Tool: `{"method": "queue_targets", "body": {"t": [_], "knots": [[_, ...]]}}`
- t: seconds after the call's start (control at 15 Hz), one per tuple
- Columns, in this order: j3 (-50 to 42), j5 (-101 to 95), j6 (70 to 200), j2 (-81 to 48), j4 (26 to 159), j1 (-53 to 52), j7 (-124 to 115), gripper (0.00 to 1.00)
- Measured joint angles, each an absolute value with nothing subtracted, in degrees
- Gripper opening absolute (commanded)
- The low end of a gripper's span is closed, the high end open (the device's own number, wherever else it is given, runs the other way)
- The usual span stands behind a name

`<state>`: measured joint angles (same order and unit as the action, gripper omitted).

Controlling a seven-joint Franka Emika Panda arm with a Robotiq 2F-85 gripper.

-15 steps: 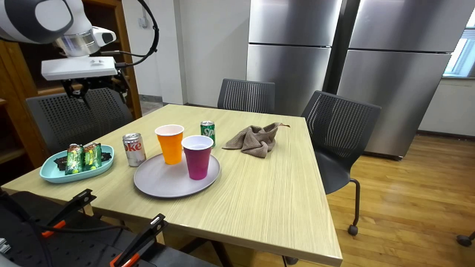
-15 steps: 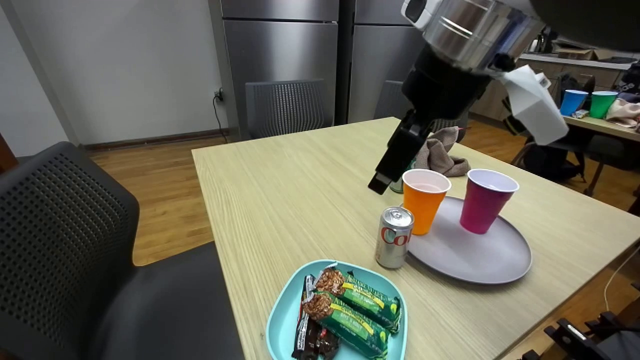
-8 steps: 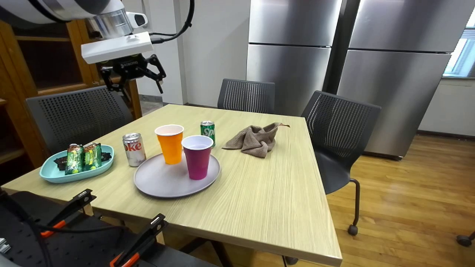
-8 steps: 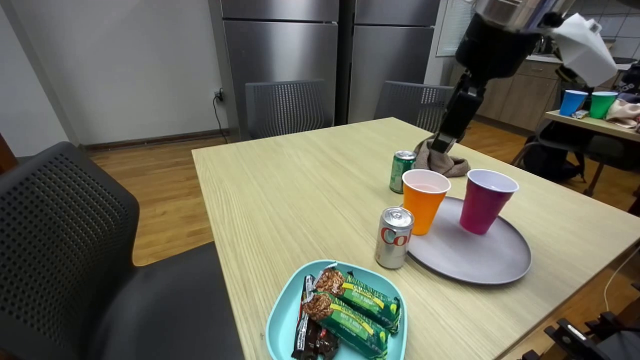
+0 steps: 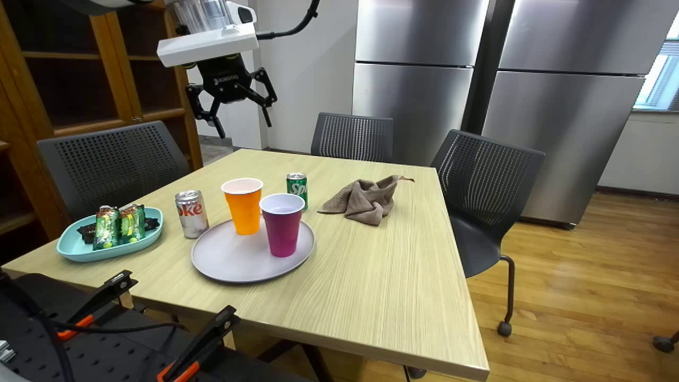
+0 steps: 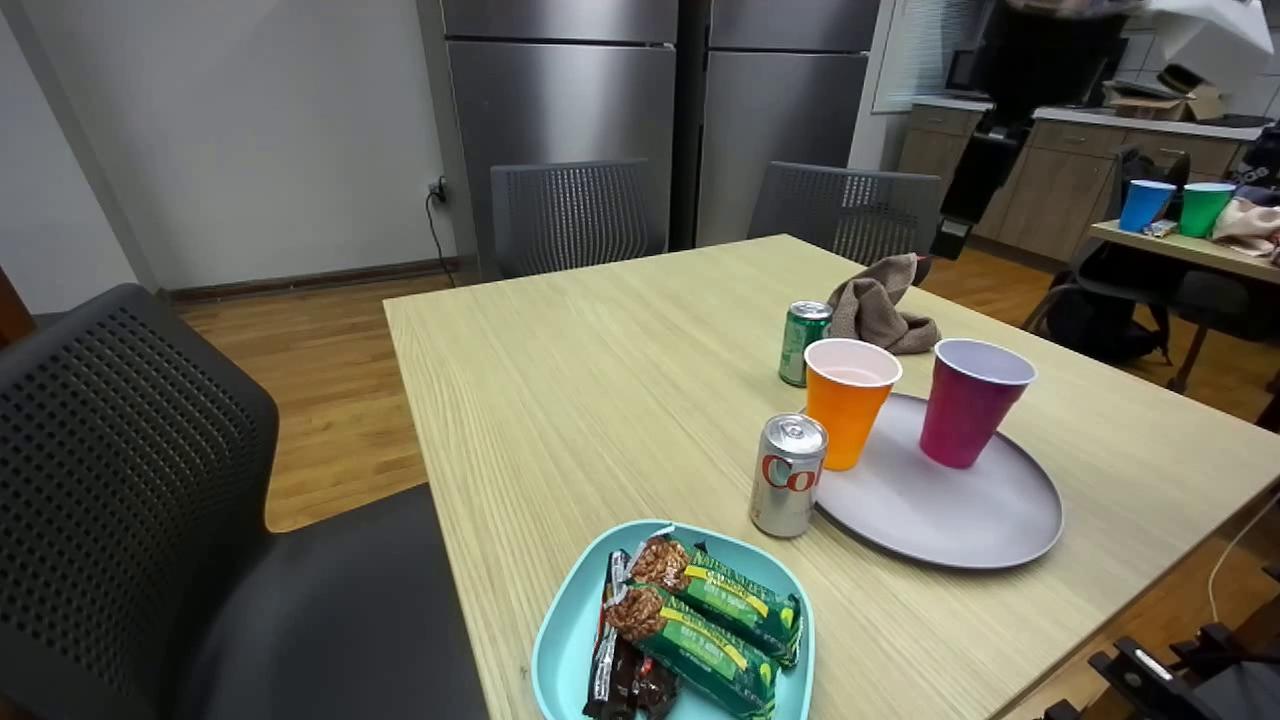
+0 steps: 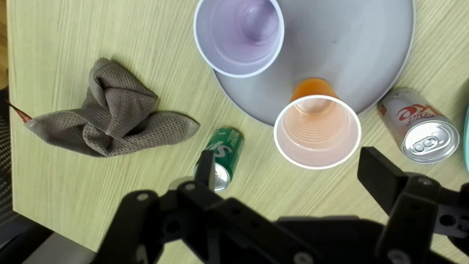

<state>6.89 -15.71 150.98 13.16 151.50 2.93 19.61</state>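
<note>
My gripper (image 5: 245, 130) is open and empty, high above the table, with its fingers pointing down. In the wrist view the gripper (image 7: 288, 163) has its jaws wide apart. The orange cup (image 7: 318, 134) shows between and beyond the fingertips. The green Sprite can (image 7: 227, 150) is partly hidden by one finger. The silver Diet Coke can (image 7: 421, 126) shows beyond the other. The orange cup (image 6: 845, 420) and a magenta cup (image 6: 968, 410) stand upright on a round grey plate (image 6: 950, 530). A crumpled brown cloth (image 5: 366, 201) lies beside the Sprite can (image 5: 297, 188).
A turquoise tray (image 6: 560, 610) holds green granola bar packs (image 6: 690, 640) and dark wrapped snacks (image 6: 625, 670). Dark chairs (image 5: 485, 196) stand round the wooden table (image 5: 382, 276). Refrigerators (image 5: 414, 95) stand behind. A wooden cabinet (image 5: 63, 85) stands beside the arm.
The arm has swung across above the table, away from the tray's side and toward the cloth's side, and turned. The gripper stays open. The things on the table have not moved.
</note>
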Motion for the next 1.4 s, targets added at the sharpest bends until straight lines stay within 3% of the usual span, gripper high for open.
{"method": "queue_targets", "body": {"t": [0.6,1.4], "knots": [[-1.9,-5.9,142.1,12.4,146.7,0.0,23.6,1.0],[-2.1,-5.9,142.1,12.1,146.6,-0.1,23.6,1.0]]}}
